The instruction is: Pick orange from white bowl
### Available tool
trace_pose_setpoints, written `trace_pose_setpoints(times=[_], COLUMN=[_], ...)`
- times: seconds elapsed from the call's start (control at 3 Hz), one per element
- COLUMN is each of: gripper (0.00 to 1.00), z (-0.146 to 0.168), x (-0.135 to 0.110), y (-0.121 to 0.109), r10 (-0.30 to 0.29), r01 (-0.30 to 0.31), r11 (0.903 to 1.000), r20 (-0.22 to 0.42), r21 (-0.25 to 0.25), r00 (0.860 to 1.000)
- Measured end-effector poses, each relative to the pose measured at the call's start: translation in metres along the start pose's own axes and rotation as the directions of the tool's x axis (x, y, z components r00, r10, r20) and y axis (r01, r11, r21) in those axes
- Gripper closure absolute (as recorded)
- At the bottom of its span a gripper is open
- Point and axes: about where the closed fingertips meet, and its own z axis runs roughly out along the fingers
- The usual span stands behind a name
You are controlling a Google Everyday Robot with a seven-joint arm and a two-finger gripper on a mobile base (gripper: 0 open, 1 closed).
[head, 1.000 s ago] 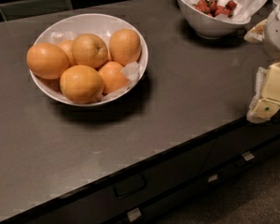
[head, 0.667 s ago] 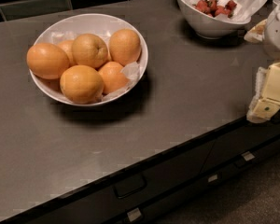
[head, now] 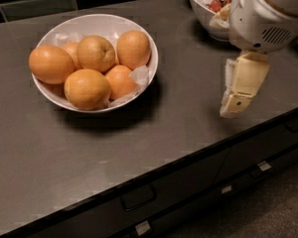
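Observation:
The white bowl [head: 57, 29], wide and shallow with crumpled white paper inside, stands on the dark counter at the back left and holds several oranges. The orange [head: 133, 48] is egg-shaped, smooth and deep orange, and lies at the bowl's right rear against the rim. Beside it are an orange with a dark stem dimple [head: 96, 53], a smaller deep orange one [head: 120, 81], and two larger yellower ones [head: 87, 89] [head: 50, 63]. My gripper [head: 233, 108] hangs point-down above the counter well to the right of the bowl, holding nothing.
A deeper white bowl with red berries [head: 208, 14] stands at the back right, partly behind my white arm housing [head: 265, 19]. The counter's front edge [head: 188, 162] runs diagonally, with dark drawers and handles below. A dark tiled wall lies behind.
My gripper and arm have moved left, further over the counter and closer to the white bowl, and now cover part of the berry bowl. The oranges have not moved.

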Motion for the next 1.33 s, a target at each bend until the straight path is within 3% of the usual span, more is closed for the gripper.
trace_pose_setpoints(times=[0.33,0.67,1.0,1.33], gripper=[0.0,0.0,0.0,0.0], z=[0.0,0.006,0.023,0.045], x=[0.0,-0.013,-0.04,-0.085], y=[0.0,-0.016,-0.052,-0.103], r10=[0.0,-0.047,-0.15,-0.254], r01=[0.0,0.047,0.15,0.256], r11=[1.0,0.9988,0.9887,0.9665], r20=[0.0,0.025,0.064,0.131], r21=[0.0,0.016,0.008,-0.005], r00=[1.0,0.999,0.987,0.958])
